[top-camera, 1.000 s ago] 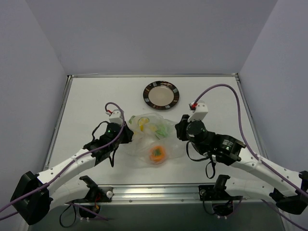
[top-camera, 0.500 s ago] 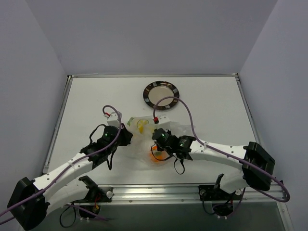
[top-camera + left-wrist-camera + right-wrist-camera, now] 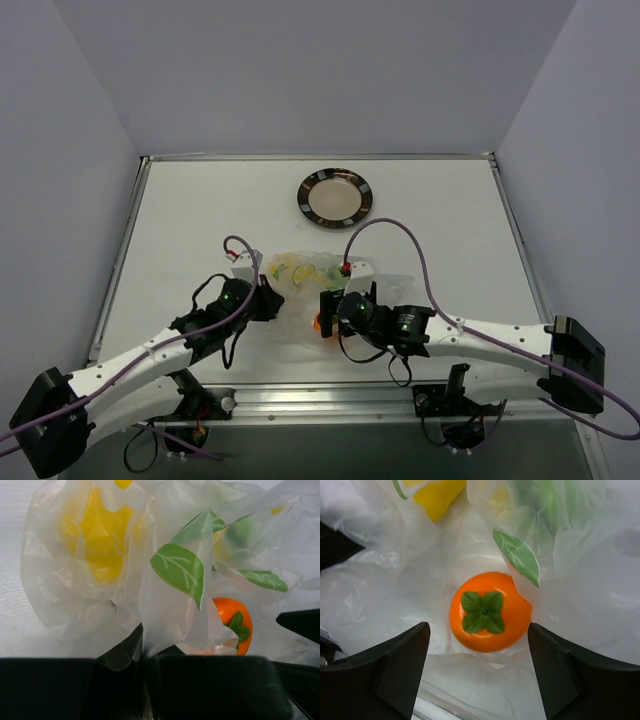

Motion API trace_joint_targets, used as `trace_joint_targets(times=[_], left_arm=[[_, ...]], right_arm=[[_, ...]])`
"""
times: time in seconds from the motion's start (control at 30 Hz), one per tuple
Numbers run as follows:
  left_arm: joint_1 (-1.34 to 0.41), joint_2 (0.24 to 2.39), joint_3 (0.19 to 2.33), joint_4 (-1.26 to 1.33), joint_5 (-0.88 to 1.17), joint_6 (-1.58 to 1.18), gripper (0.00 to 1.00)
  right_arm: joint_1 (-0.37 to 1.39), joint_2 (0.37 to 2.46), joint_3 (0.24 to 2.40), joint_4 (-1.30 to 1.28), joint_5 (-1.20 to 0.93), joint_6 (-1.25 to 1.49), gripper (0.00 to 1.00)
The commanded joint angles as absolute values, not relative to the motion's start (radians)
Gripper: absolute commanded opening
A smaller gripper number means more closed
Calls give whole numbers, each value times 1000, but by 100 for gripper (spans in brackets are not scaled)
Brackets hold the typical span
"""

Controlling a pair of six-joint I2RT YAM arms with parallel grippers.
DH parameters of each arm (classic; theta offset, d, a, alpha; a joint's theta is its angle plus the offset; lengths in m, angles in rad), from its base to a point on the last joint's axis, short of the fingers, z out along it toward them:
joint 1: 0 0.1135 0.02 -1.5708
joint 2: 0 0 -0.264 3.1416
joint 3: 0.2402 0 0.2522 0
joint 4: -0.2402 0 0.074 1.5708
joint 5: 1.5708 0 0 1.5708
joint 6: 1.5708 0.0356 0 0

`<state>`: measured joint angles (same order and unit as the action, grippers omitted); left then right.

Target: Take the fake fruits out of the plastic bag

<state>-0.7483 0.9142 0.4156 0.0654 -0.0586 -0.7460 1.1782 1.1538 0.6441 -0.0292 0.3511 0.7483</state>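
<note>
Left gripper (image 3: 270,300) is pressed together on a fold of the plastic bag (image 3: 300,272). The left wrist view shows film wedged between its fingers (image 3: 75,690). The bag lies crumpled on the white table (image 3: 190,210), between the two arms. All three fake fruits are with it:
- The yellow pear-like fruit (image 3: 97,535) is leftmost, behind film.
- The green fruit (image 3: 245,530) is further right (blurred through the plastic, shape unclear).
- The orange persimmon (image 3: 487,612) is nearest the arm bases, green calyx up. It rests on bag film, with a flap over its upper right edge.

Right gripper (image 3: 477,630) hangs over the persimmon, jaws spread wide. One finger (image 3: 395,670) stands on either side, apart from the fruit. The dark-rimmed plate (image 3: 334,198) sits well beyond the bag, toward the far edge.
</note>
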Motion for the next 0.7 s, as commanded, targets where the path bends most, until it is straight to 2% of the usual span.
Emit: trace_joint_targets(times=[0.0, 0.07, 0.17, 0.27, 0.67], left_arm=[[-785, 867, 399, 97, -101, -785, 2], [-795, 854, 382, 98, -107, -798, 2], [-802, 850, 376, 100, -115, -804, 2], [-804, 861, 377, 106, -117, -798, 2], [-804, 865, 399, 94, -123, -782, 2]], right_arm=[[1180, 1247, 722, -12, 399, 730, 76], [1181, 1294, 750, -14, 408, 727, 77], [1178, 1361, 752, -15, 405, 755, 87], [1180, 1384, 736, -15, 406, 778, 93], [1187, 1514, 762, -48, 408, 788, 100]])
